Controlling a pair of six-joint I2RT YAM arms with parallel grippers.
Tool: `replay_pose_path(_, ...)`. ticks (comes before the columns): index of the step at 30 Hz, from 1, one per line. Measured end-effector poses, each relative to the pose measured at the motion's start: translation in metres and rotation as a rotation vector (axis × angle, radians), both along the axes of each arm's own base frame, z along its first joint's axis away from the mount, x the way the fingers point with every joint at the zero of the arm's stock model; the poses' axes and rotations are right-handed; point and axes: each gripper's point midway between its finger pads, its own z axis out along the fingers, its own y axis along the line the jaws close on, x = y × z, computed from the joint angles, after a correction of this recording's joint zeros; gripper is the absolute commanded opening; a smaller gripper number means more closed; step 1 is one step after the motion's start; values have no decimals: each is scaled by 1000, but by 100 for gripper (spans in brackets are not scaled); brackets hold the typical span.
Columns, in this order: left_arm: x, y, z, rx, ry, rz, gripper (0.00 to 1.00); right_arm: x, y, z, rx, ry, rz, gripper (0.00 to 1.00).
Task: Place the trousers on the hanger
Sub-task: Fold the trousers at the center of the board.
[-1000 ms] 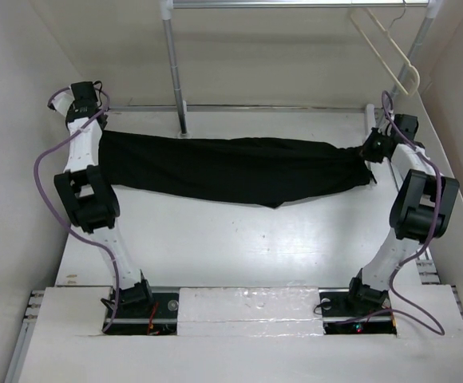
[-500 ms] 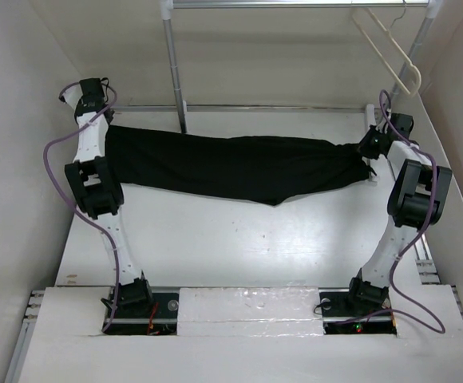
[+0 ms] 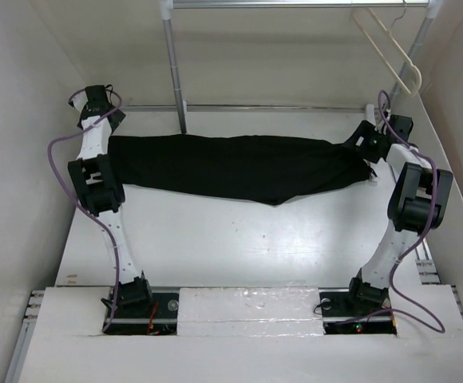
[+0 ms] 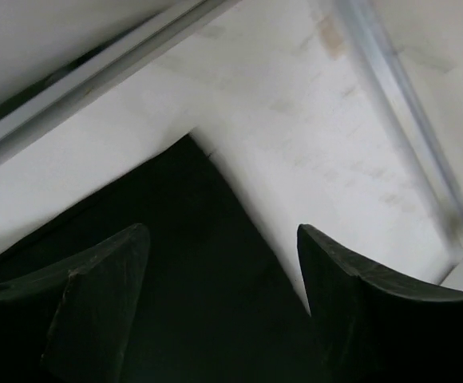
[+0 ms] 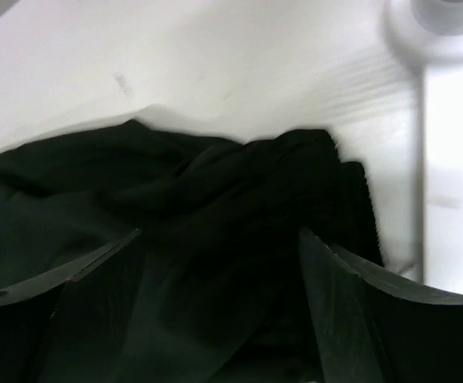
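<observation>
Since a second ago both ends of the trousers [image 3: 231, 167] have been let go. The left gripper [image 4: 219, 231] was closed on their left end then. Now its fingers stand apart above that corner, with nothing between them. The right gripper [image 5: 219, 233] has likewise spread its fingers over the bunched right end, and the cloth lies loose beneath them. The left arm has also come down lower over the trousers' left end.

The trousers are a long black band stretched left to right on the white table [image 3: 239, 239]. They are smooth along the far edge, dip to a point at the middle of the near edge, and are crumpled into folds at the right end. The cream hanger [image 3: 387, 49] hangs tilted from the rail, above and well beyond the trousers' right end.
</observation>
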Motion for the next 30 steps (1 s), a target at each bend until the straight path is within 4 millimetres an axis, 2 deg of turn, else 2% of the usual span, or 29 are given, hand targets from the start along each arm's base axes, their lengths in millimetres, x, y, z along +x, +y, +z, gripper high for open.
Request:
replay_pose_path(1, -7, 0, 0, -5, 9, -2, 71, -5, 3, 5, -7, -7, 9, 85)
replay_pose_path(3, -34, -1, -1, -20, 40, 6, 68, -17, 11, 20, -11, -29, 21, 85)
replay_pose_path(4, -51, -2, 1, -28, 50, 14, 64, -25, 16, 30, -16, -48, 28, 85)
replay_pose_path(6, -95, -7, 3, -51, 77, 40, 62, -42, 25, 48, -20, -84, 41, 77)
replay_pose_path(7, -118, -11, 7, -64, 75, 53, 58, -50, 30, 56, -25, -105, 48, 62)
replay_pose_path(10, -176, -26, 20, -105, 44, 91, 58, -74, 39, 68, -39, -148, 61, 9)
replay_pose_path(11, -191, -31, 22, -122, 33, 102, 58, -81, 43, 68, -39, -153, 64, 6)
replay_pose_path(12, -203, -34, 21, -139, 17, 118, 58, -91, 47, 64, -30, -146, 64, 5)
replay_pose_path(14, -219, -40, 9, -202, 0, 142, 59, -111, 58, 53, -19, -124, 75, 12)
replay_pose_path(15, -226, -39, -3, -242, 0, 162, 59, -121, 63, 47, -11, -110, 85, 19)
replay_pose_path(16, -232, -36, -18, -284, 12, 189, 59, -129, 70, 42, -5, -98, 98, 32)
replay_pose_path(17, -239, -35, -35, -327, 34, 215, 59, -136, 76, 40, 0, -91, 116, 38)
replay_pose_path(20, -252, -34, -82, -424, 107, 287, 59, -147, 93, 44, 6, -107, 187, 44)
replay_pose_path(21, -250, -36, -86, -455, 101, 297, 59, -148, 97, 46, 4, -116, 210, 46)
replay_pose_path(23, -233, -32, -76, -457, 24, 291, 60, -152, 101, 50, -6, -130, 242, 49)
replay_pose_path(25, -223, -32, -77, -474, -10, 293, 61, -156, 102, 50, -20, -133, 261, 54)
replay_pose_path(30, -195, -32, -77, -531, -111, 282, 61, -165, 103, 42, -36, -109, 283, 54)
